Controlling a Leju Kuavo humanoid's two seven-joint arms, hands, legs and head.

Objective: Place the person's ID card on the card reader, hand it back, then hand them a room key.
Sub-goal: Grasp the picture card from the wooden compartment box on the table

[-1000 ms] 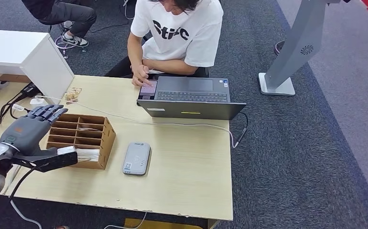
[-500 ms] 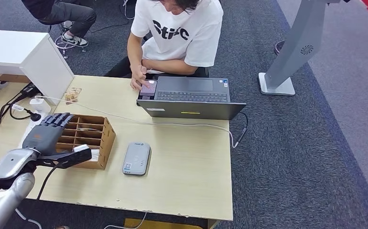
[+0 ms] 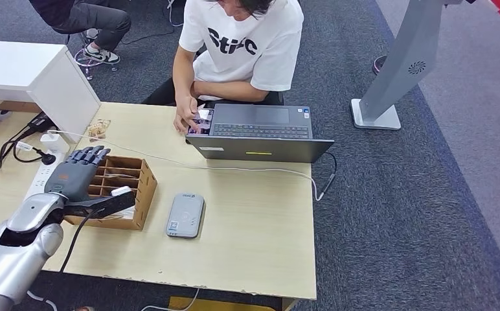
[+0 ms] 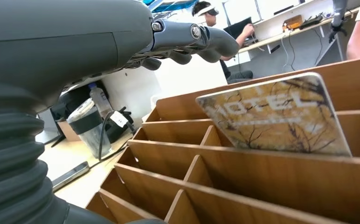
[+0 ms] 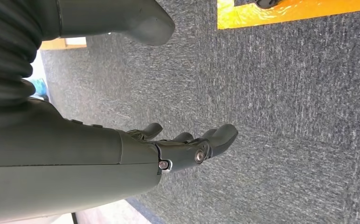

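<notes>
Room key stands upright in the wooden organizer, just beyond your left hand's spread, empty fingers. Close early and you may catch the divider instead.

The card in the wooden organizer seemingly reads "HOTEL".

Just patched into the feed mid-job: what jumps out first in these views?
The left robot hand hovers over the wooden card organizer at the table's near left, fingers spread above its slots. In the left wrist view a hotel room key card stands in one compartment. Beyond, the grey card reader lies bare mid-table, and the seated person taps a phone beside the laptop.
</notes>
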